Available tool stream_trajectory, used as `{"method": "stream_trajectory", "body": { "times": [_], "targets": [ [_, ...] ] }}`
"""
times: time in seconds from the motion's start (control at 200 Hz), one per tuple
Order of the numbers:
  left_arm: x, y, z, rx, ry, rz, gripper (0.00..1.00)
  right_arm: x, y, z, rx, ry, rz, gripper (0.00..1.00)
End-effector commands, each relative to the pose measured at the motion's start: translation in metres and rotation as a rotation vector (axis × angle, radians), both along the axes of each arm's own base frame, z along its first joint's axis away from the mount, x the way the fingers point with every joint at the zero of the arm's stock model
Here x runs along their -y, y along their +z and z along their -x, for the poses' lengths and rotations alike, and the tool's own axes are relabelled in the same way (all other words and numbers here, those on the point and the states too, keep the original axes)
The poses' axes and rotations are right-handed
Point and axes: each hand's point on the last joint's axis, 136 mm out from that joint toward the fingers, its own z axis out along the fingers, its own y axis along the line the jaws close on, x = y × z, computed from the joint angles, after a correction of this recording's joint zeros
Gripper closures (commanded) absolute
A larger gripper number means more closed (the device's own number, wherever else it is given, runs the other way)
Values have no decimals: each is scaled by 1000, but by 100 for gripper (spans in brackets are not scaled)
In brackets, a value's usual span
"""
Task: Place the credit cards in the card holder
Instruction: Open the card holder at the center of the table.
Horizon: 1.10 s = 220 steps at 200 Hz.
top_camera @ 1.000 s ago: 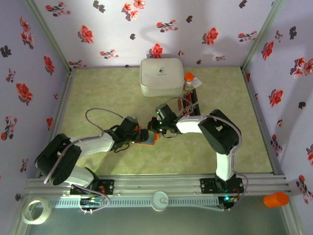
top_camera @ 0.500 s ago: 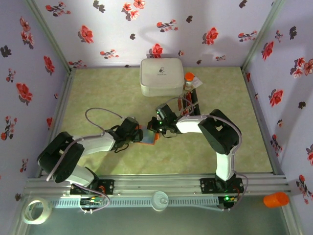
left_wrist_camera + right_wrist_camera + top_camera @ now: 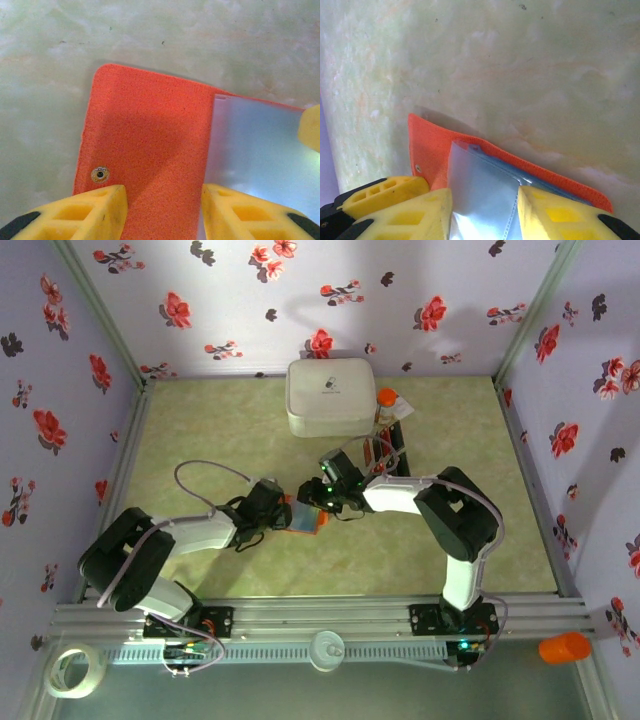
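The left arm lay low over the pale green marbled table (image 3: 200,430), reaching from its base toward the middle, well short of the large white rounded case (image 3: 330,395). The left gripper (image 3: 284,512) pointed down at the small orange felt folding wallet (image 3: 303,523), which lay opened flat on the table, nearer the arm bases than the white case and well apart from it.

In the left wrist view, the left gripper (image 3: 163,195) had its yellow fingers (image 3: 95,210) partly open. Between them lay the wallet's (image 3: 150,140) orange flap with a small metal snap stud (image 3: 100,174). One finger overlapped the flap's edge, and the other sat where the clear plastic sleeve (image 3: 255,150) began. Nothing was pinched.

The right arm bent sharply at its elbow and reached back toward the centre, on the near side of the white case. The right gripper (image 3: 313,503) met the wallet from the side opposite the left gripper.

In the right wrist view, the right gripper (image 3: 484,205) also stood parted, with the clear sleeve (image 3: 480,185) lying across the gap between its fingers (image 3: 555,215). Whether they pressed on the sleeve I could not tell. The orange flap (image 3: 427,142) stuck out beyond them.
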Motion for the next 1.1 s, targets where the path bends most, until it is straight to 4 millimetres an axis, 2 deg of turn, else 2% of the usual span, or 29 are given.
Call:
{"method": "stream_trajectory", "body": {
  "times": [0.0, 0.25, 0.545, 0.65, 0.825, 0.905, 1.015, 1.095],
  "targets": [
    [-13, -45, 37, -169, -35, -63, 56, 5, -1, -2, 1, -16, 15, 56],
    [-12, -45, 36, -166, -38, -62, 56, 1, 4, -1, 2, -11, -5, 52],
    [-7, -34, 32, -146, -43, -46, 55, -20, 14, -5, -23, 9, -109, 67],
    [-6, -25, 29, -128, -42, -31, 52, -27, 17, -6, -31, 9, -144, 68],
    [-2, 0, 26, -79, -33, 23, 38, -32, 28, -6, -34, 11, -185, 67],
    [-2, 16, 23, -45, -21, 57, 27, -34, 33, -6, -32, 10, -197, 65],
    [-8, 38, 17, 2, 18, 98, 1, -39, 41, -2, -33, 13, -216, 57],
    [-14, 53, 15, 32, 50, 124, 0, -43, 44, 0, -38, 9, -235, 53]
  ]
}}
